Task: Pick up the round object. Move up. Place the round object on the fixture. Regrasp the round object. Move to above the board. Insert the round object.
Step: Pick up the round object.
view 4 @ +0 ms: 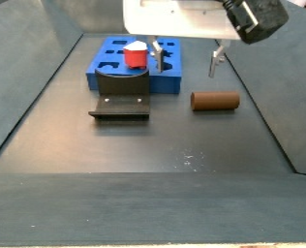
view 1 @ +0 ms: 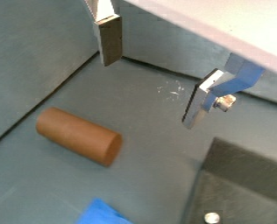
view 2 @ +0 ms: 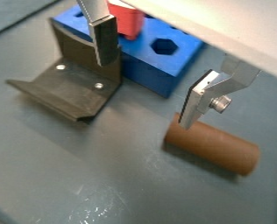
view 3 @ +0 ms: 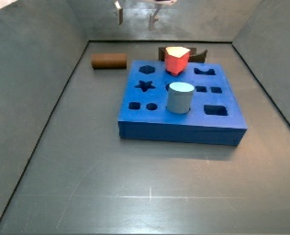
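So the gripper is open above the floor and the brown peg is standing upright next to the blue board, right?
Not quite. The brown peg lies on its side on the floor, as a side view shows. The gripper is indeed open above the floor, holding nothing, and the peg is beside the blue board.

1. The short brown wood-like cylinder peg (view 4: 217, 100) lies on its side on the floor, beside the thick square blue board (view 3: 182, 101).
2. The dark L-shaped fixture (view 4: 121, 102) stands just beside that board.
3. The hand (view 4: 182, 60) hangs open above the floor, near the board.

Brown round object (view 4: 215, 100); blue board (view 3: 184, 117); silver end effector (view 2: 152, 74).
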